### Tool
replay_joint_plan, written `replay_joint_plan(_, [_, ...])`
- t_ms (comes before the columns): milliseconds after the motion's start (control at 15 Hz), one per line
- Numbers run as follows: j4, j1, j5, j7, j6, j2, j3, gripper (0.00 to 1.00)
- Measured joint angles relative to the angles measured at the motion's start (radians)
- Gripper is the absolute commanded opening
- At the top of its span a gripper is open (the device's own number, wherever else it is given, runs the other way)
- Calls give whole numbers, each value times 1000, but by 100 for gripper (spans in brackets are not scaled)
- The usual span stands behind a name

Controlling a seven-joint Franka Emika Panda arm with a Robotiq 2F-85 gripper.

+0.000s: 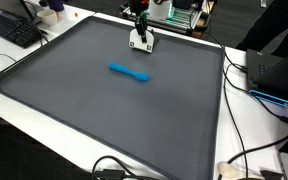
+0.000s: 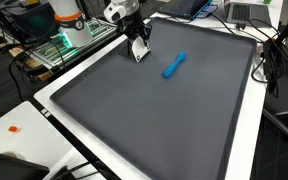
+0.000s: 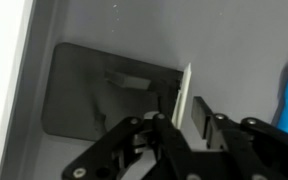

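White block (image 3: 187, 98) stands on edge between the jaws in the wrist view, over a dark glossy shape on the grey mat (image 3: 104, 25). Whether they pinch it I cannot tell. Both exterior views show what that view misses: 1 arm (image 1: 136, 14) pointing down at a slight tilt near the mat's edge, well apart from the blue toy (image 1: 130, 72).

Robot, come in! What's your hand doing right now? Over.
Hand around the white piece, near the mat's edge; grip unclear. Blue stick lies apart, mid-mat. Nothing in the way. Over.
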Motion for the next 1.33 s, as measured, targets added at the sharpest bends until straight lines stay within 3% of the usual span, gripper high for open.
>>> replay_joint_plan(600, [6,0,-10,55,13,5,0,1])
replay_joint_plan(867, [18,-4,-79,90,5,-8,-3,1])
replay_joint_plan(1067, [51,-11,-165,107,-59,-43,-8,1])
replay_joint_plan(1333, [153,-17,-284,102,-248,-77,-16,1])
